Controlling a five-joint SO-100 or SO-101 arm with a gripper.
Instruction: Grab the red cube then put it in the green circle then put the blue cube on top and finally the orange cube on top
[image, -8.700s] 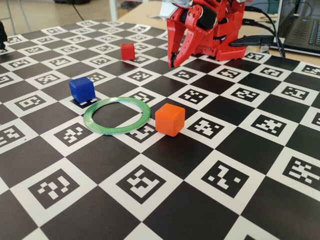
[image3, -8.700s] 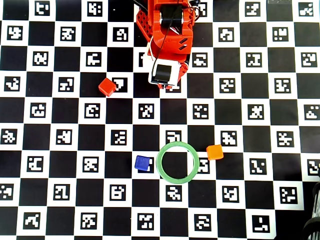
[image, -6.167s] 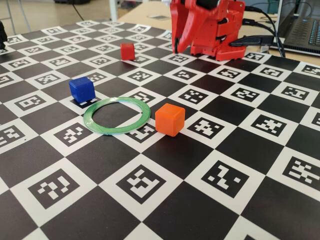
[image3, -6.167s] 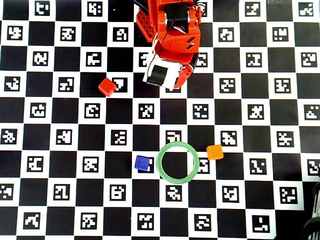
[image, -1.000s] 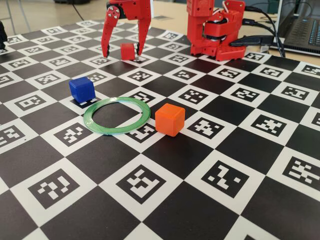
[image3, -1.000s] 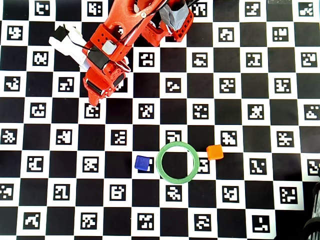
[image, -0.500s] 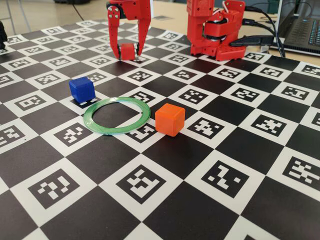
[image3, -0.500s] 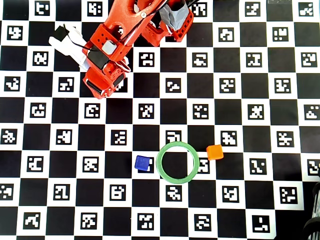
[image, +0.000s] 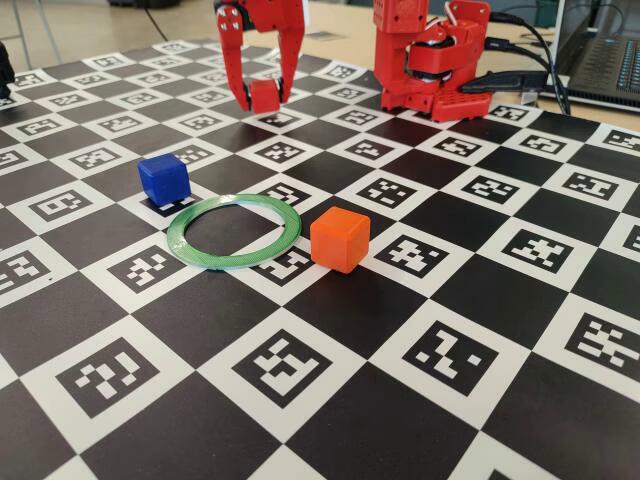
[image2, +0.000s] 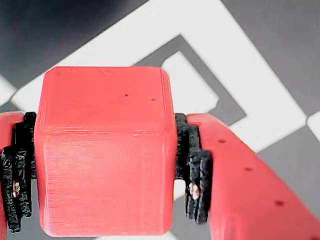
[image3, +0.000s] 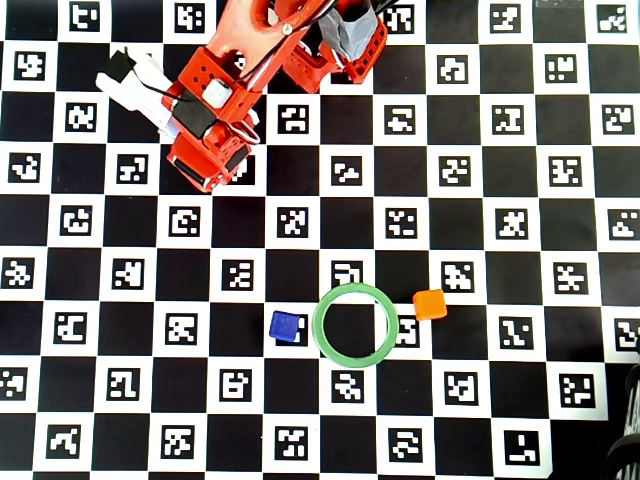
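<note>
My gripper (image: 262, 98) is shut on the red cube (image: 265, 96) at the far side of the board. In the wrist view the red cube (image2: 105, 150) fills the space between the black pads (image2: 197, 185), and my gripper (image2: 105, 197) grips its two sides. I cannot tell whether the cube touches the board. The green circle (image: 235, 263) lies flat and empty nearer the camera. The blue cube (image: 164, 180) stands just left of it, and the orange cube (image: 340, 238) just right. In the overhead view the ring (image3: 317, 325), blue cube (image3: 285, 326) and orange cube (image3: 430, 304) show; the arm (image3: 210, 130) hides the red cube.
The board (image: 330, 400) is a black-and-white checker of marker squares. The arm's red base (image: 430, 70) stands at the back, with cables and a laptop (image: 610, 60) at the far right.
</note>
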